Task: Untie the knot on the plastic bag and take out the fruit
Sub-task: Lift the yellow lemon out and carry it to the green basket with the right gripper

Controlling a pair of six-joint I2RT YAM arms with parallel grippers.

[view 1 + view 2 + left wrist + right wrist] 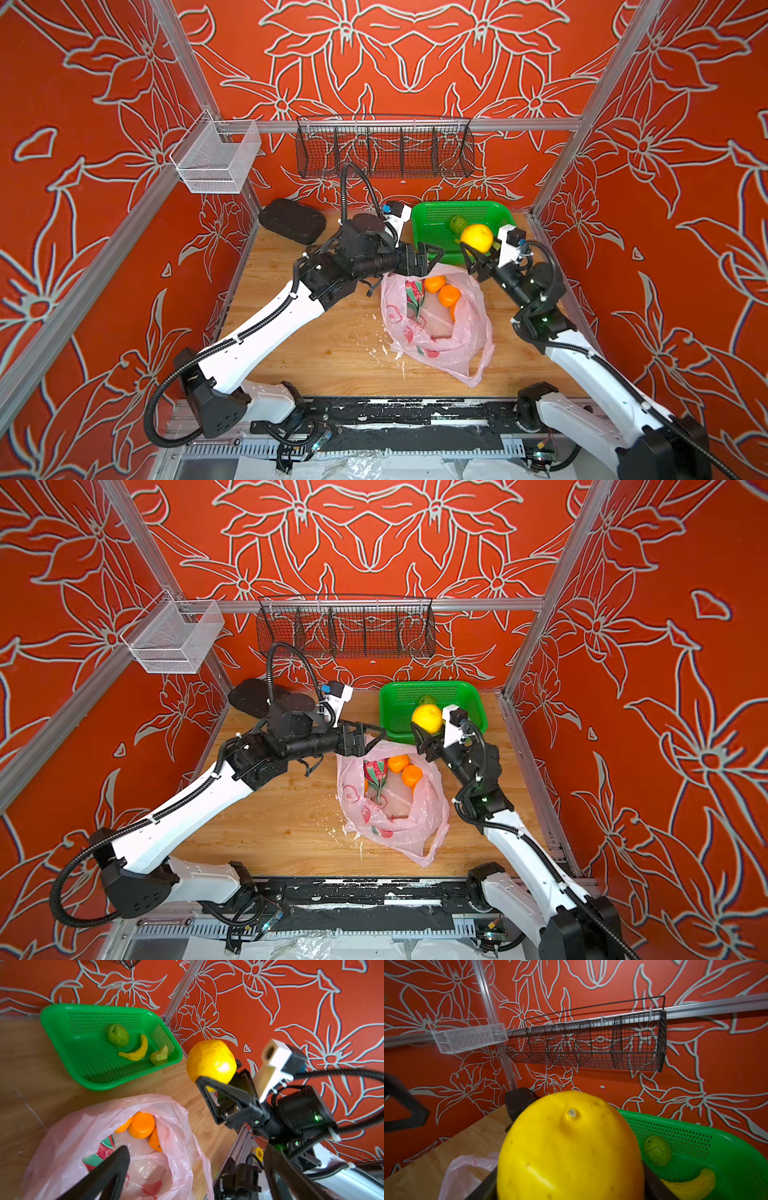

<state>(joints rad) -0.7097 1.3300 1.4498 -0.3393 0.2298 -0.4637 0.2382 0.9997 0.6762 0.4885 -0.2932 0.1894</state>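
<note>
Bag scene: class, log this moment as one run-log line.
bag: open, on table | left gripper: open, at bag mouth | right gripper: shut on yellow fruit, raised near basket | oranges: in bag

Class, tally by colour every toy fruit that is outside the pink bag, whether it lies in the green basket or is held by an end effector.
Green: 2, the round fruit and the pear-shaped piece
Yellow: 2, the banana and the big fruit in the right end effector
Total: 4
</note>
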